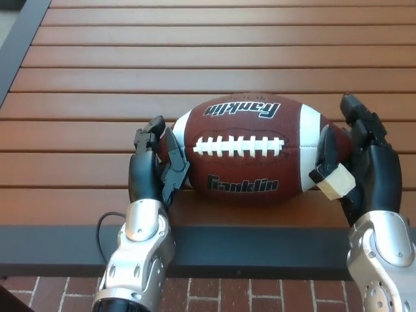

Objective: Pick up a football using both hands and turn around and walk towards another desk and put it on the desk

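football [250,151] sits centre frame on the slatted desk [195,58], left hand [156,166] and right hand [361,162] fingers clamping its two ends.

1. One view only, from the robot's head, looking steeply down and forward.
2. It sits close above the slatted bench [195,65], whose near edge crosses low.
3. Brick floor [260,299] shows beneath that edge.

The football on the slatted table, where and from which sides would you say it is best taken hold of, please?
Grip the football at its two tapered ends, one robot hand from each side. It lies lengthwise across the table, laces up, so the left hand and right hand already flank those ends; the wide middle looks too broad for one hand.
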{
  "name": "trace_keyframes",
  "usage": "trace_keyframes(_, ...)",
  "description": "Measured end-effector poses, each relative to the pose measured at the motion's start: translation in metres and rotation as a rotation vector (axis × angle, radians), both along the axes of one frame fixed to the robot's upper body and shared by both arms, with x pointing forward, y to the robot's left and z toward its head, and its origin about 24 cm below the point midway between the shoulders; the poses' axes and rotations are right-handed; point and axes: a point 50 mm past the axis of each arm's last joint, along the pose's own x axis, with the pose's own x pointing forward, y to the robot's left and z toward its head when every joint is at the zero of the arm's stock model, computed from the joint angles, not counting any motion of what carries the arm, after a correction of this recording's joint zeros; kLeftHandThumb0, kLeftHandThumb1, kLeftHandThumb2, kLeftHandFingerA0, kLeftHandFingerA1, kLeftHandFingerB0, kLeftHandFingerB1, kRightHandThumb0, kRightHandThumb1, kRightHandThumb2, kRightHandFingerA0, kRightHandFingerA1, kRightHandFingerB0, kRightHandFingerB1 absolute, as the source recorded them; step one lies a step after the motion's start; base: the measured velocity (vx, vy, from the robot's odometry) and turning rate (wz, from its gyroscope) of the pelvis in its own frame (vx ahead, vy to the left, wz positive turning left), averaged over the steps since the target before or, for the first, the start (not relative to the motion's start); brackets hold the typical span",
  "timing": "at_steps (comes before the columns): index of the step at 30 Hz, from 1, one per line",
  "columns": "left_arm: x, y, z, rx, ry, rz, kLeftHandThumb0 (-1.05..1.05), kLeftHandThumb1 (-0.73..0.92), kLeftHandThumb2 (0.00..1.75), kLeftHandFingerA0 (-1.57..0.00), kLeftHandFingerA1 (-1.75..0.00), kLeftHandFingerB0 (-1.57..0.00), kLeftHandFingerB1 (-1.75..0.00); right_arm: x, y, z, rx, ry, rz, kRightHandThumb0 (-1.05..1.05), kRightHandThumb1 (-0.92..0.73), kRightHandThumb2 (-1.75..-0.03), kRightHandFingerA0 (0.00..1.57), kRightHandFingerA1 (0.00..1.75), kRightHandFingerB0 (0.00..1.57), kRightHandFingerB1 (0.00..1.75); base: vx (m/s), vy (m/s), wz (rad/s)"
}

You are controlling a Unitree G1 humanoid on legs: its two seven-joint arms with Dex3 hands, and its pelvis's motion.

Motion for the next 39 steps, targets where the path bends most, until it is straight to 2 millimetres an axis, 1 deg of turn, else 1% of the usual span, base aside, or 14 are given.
trace_keyframes(2,0.0,-0.002,0.0,0.01,0.002,-0.007,-0.52,0.86,0.61,-0.55,-1.72,-0.46,-1.47,-0.001,0.0,-0.002,0.014,0.008,0.0,-0.02,-0.56,-1.22,0.73,0.55,1.0,0.76,0.0,0.0,0.0)
trace_keyframes(8,0.001,0.001,-0.002,0.095,-0.027,-0.034,-0.55,0.82,0.7,-0.65,-1.63,-0.53,-1.37,-0.002,-0.002,-0.009,0.015,0.015,-0.015,-0.07,-0.51,-1.36,1.1,1.55,1.06,1.34,0.0,0.0,0.0)
trace_keyframes(9,0.001,0.002,-0.003,0.1,-0.029,-0.036,-0.65,0.9,0.7,-0.51,-1.53,-0.45,-1.08,-0.002,-0.003,-0.009,0.014,0.014,-0.016,-0.08,-0.49,-1.45,1.0,1.74,0.96,1.6,0.0,0.0,0.0)
trace_keyframes(18,-0.005,0.002,-0.006,0.042,-0.037,-0.015,-0.6,0.85,0.69,-0.63,-1.55,-0.62,-1.12,-0.003,0.001,-0.007,-0.006,-0.011,-0.016,-0.15,-0.45,-1.43,1.0,1.75,0.91,1.59,0.0,0.0,0.0)
trace_keyframes(19,-0.006,0.001,-0.007,0.012,-0.039,-0.001,-0.49,0.91,0.69,-0.7,-1.24,-0.62,-0.84,-0.003,0.001,-0.007,-0.005,-0.013,-0.019,-0.13,-0.43,-1.44,1.01,1.72,0.93,1.57,0.0,0.0,0.0)
trace_keyframes(20,-0.006,0.0,-0.006,-0.02,-0.042,0.015,-0.46,0.76,1.15,-0.82,-1.12,-0.69,-1.08,-0.003,0.001,-0.007,-0.005,-0.016,-0.024,-0.16,-0.48,-1.46,1.02,1.75,0.9,1.62,0.0,0.0,0.0)
trace_keyframes(23,-0.007,-0.004,-0.004,-0.132,-0.046,0.071,-0.39,0.88,0.82,-0.74,-1.73,-0.63,-1.66,-0.004,-0.001,-0.008,-0.01,-0.03,-0.052,-0.18,-0.51,-1.43,1.01,1.75,0.88,1.61,0.0,0.0,0.0)
trace_keyframes(24,-0.007,-0.003,-0.003,-0.149,-0.047,0.082,-0.35,0.77,1.16,-0.97,-1.75,-0.73,-1.75,-0.004,-0.001,-0.008,-0.011,-0.032,-0.057,-0.19,-0.53,-1.39,0.93,1.75,0.79,1.7,0.0,0.0,0.0)
trace_keyframes(28,-0.006,0.001,0.0,-0.216,-0.05,0.105,-0.35,0.68,1.22,-0.94,-1.75,-0.68,-1.75,-0.004,-0.001,-0.009,-0.012,-0.043,-0.074,-0.18,-0.51,-1.42,0.96,1.75,0.8,1.67,0.0,0.0,0.0)
trace_keyframes(29,-0.006,0.001,0.001,-0.229,-0.051,0.108,-0.18,0.73,1.31,-1.12,-1.23,-1.07,-1.21,-0.004,-0.001,-0.009,-0.011,-0.046,-0.077,-0.15,-0.49,-1.44,0.96,1.75,0.84,1.66,0.0,0.0,0.0)
trace_keyframes(36,-0.003,0.003,0.021,-0.352,-0.113,0.12,-0.28,0.58,1.34,-0.96,-1.75,-0.78,-1.75,-0.004,-0.003,-0.007,0.001,-0.068,-0.106,-0.15,-0.48,-1.45,0.96,1.75,0.85,1.68,0.0,0.0,0.0)
trace_keyframes(37,-0.003,0.003,0.024,-0.367,-0.128,0.119,-0.13,0.71,1.32,-1.13,-1.23,-1.16,-1.25,-0.004,-0.003,-0.006,0.004,-0.074,-0.11,-0.14,-0.49,-1.44,0.97,1.75,0.85,1.69,0.0,0.0,0.0)
trace_keyframes(38,-0.003,0.003,0.028,-0.379,-0.139,0.117,-0.13,0.71,1.32,-1.13,-1.23,-1.16,-1.25,-0.004,-0.003,-0.005,0.007,-0.079,-0.113,-0.14,-0.49,-1.44,0.97,1.75,0.85,1.69,0.0,0.0,0.0)
trace_keyframes(39,-0.002,0.002,0.034,-0.4,-0.16,0.113,-0.2,0.52,1.43,-0.95,-1.75,-0.8,-1.75,-0.005,-0.004,-0.003,0.013,-0.09,-0.116,-0.12,-0.5,-1.42,0.97,1.75,0.86,1.67,0.0,0.0,0.0)
